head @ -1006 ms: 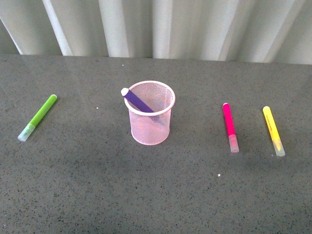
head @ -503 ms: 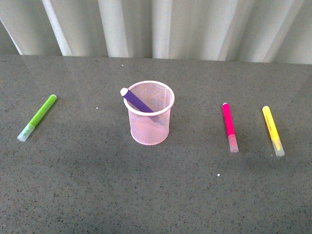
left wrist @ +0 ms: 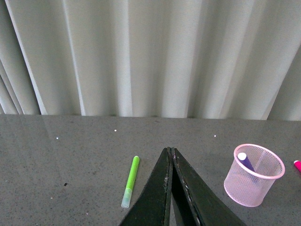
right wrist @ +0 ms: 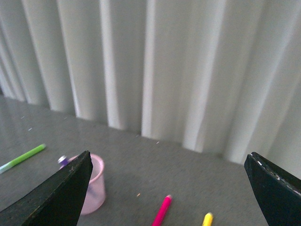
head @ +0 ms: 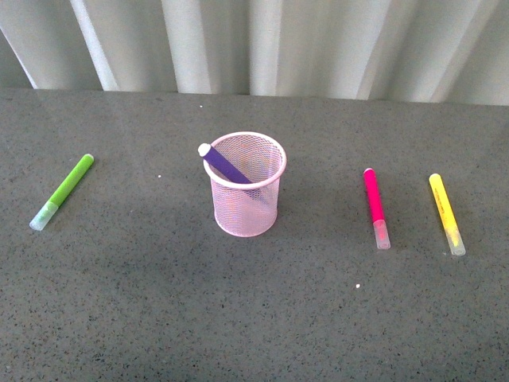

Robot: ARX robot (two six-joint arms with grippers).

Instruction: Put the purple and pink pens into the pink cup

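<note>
- Front view: the broad dark grey speckled tabletop (head: 159, 318) fills the scene, with a white pleated curtain (head: 262, 44) hanging along its far edge. Neither arm shows here.
- Left wrist view gives us the left gripper (left wrist: 169, 155). Its two black fingers are pressed together to a point with nothing between them, held up off the tabletop.
- Right wrist view: the right gripper (right wrist: 168, 157) is spread wide, one black finger at each side of the picture. It's empty and raised above the table too.
- Now the light pink round wire-mesh cup (head: 246, 211): upright near the middle of the table, smooth solid rim on top.
- The dark purple thick pen (head: 227, 167) is in! It leans inside the cup, its pale end poking over the rim on the left side. I'd call that half the job done.
- The magenta pink pen (head: 373, 199) is not in yet. It lies flat on the table, well apart from the cup on its right, clear cap towards the camera. That one is what's left: pick it up, carry it over, drop it in. The wide-spread right gripper looks the likelier one for it, since its camera has the pen in sight.
- Two bystanders, both lying flat: a lime green marker (head: 67, 187) far out on the left, and a yellow marker (head: 444, 208) near the pink pen, on its right. Neither belongs in the cup.
</note>
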